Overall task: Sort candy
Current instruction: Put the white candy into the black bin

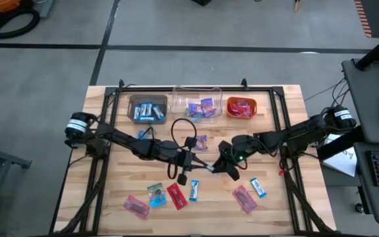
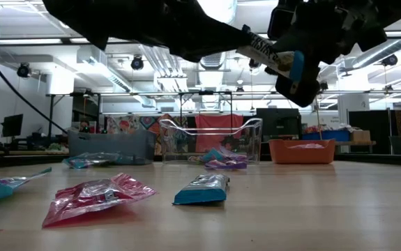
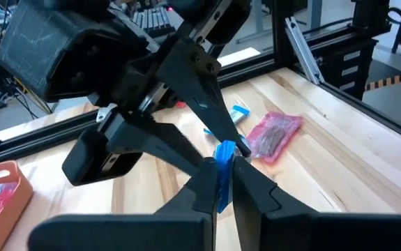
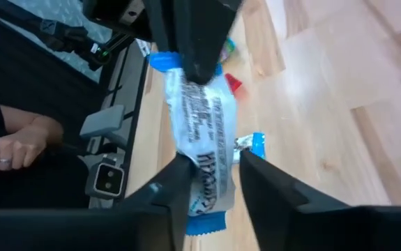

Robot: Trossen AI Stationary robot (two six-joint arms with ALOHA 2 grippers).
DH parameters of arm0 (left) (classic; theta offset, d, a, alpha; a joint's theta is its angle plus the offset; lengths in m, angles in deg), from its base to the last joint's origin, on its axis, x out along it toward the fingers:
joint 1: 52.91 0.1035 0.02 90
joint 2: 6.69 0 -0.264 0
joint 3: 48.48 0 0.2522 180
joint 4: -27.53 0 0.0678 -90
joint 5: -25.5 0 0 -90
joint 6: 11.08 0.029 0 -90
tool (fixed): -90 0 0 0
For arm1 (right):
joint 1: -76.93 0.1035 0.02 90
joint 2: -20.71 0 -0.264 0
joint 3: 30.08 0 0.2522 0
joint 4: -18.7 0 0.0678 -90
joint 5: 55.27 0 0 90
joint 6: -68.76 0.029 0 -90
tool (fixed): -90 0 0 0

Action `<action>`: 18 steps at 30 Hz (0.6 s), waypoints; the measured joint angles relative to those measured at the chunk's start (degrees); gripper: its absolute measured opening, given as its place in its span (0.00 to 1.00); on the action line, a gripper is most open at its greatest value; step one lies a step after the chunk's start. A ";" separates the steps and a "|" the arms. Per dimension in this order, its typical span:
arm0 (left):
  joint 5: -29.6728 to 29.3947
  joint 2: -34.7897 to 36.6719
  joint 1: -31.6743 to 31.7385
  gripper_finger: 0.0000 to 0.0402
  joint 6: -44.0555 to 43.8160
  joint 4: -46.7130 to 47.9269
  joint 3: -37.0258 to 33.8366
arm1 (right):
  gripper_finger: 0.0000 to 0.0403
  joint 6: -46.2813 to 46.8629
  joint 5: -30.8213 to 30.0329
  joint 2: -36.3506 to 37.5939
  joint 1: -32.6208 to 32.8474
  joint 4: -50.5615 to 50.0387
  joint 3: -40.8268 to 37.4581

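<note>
A blue-and-white wrapped candy [image 4: 200, 132] hangs in the air over the middle of the table, between my two grippers. My left gripper [image 3: 222, 183] reaches in from the table's left and is shut on one end of it. My right gripper [image 4: 214, 185] comes from the right, its fingers open on either side of the candy's other end. Whether they touch the wrapper I cannot tell. In the low view the candy [image 2: 284, 61] sits high above the tabletop. More candy lies loose near the front edge, such as a red one [image 1: 176, 196] and a blue one [image 1: 194, 189]. My left gripper pinches the candy's blue end seam [image 4: 164, 63] between its two fingertips. The fingers come nearly level from the table's left. The candy is lifted clear of the table and stretches away from the fingertips toward my right gripper.
Three bins stand along the far edge: a dark one [image 1: 148, 108] with blue-and-white candy, a clear one [image 1: 198, 105] with purple candy, an orange one [image 1: 241, 107] with red candy. A purple candy [image 1: 202, 141] lies before the clear bin. A person's hand [image 4: 12, 150] shows beyond the table.
</note>
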 joint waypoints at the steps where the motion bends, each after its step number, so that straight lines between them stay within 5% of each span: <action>1: -0.05 0.63 0.00 0.01 0.01 1.15 0.00 | 0.31 0.01 -0.12 0.00 -0.15 -0.03 0.00; 9: -3.29 5.81 0.09 0.01 0.49 10.85 0.02 | 0.50 0.17 0.00 0.11 -1.99 -0.19 -0.01; 18: -15.23 15.36 0.28 0.00 1.42 31.69 0.02 | 0.56 0.39 0.32 0.18 -4.31 -0.55 -0.01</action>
